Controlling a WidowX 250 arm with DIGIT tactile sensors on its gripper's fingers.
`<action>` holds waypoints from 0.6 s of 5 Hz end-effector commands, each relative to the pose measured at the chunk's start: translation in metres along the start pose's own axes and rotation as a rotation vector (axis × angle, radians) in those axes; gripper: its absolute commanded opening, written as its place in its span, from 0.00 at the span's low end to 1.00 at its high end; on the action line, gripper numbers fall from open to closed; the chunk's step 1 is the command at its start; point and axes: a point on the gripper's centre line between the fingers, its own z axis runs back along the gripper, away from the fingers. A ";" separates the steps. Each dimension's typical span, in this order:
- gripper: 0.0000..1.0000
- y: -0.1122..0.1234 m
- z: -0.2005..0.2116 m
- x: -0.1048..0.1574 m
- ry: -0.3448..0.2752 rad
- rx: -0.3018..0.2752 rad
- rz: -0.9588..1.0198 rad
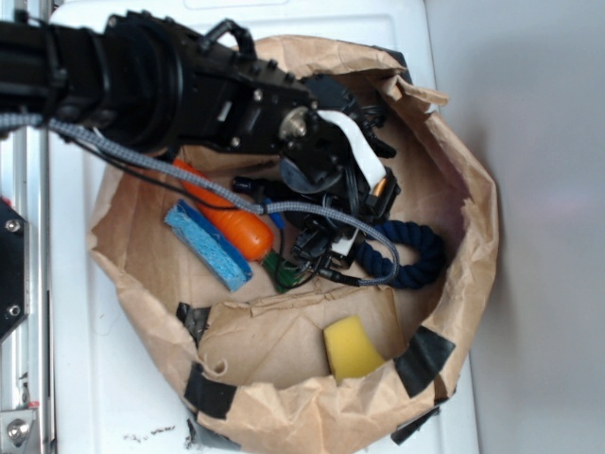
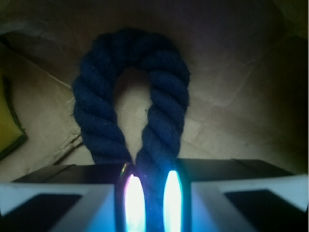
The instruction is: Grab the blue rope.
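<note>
Inside the brown paper bag (image 1: pixel 312 359), whose rolled-down rim forms a nest on the white bench (image 1: pixel 113 397), the exterior view shows one blue rope (image 1: pixel 421 253), one orange toy carrot (image 1: pixel 241 229), one flat light-blue sponge (image 1: pixel 208 246) and one yellow wedge-shaped sponge (image 1: pixel 350 348). Black tape patches (image 1: pixel 423 357) hold the bag's rim along its lower edge; four show there. One black robot arm (image 1: pixel 151 80) reaches in from the upper left corner, with one grey braided cable (image 1: pixel 170 168) trailing over the carrot. The hand (image 1: pixel 326 248) sits low in the middle of the bag, touching the rope's left part. The rope curves in a loop toward the bag's right wall, just above the paper fold that shelters the yellow sponge. The blue sponge lies beside the carrot, toward the bag's left wall.

From the wrist view, the single blue rope (image 2: pixel 130 87) forms an upside-down U on the paper floor, both strands running down toward the hand (image 2: pixel 149 203). Two fingers (image 2: pixel 134 203) glow pale blue at the bottom edge, and the right strand passes between them, pinched; the hand is clenched on the rope. The left strand passes just outside the left finger. One yellow edge (image 2: pixel 9 125) shows at the left border.
</note>
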 end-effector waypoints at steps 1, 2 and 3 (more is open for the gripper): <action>0.00 0.020 0.054 0.016 0.000 -0.094 0.055; 0.00 0.024 0.089 0.022 0.000 -0.166 0.071; 0.00 0.021 0.112 0.026 0.006 -0.174 0.076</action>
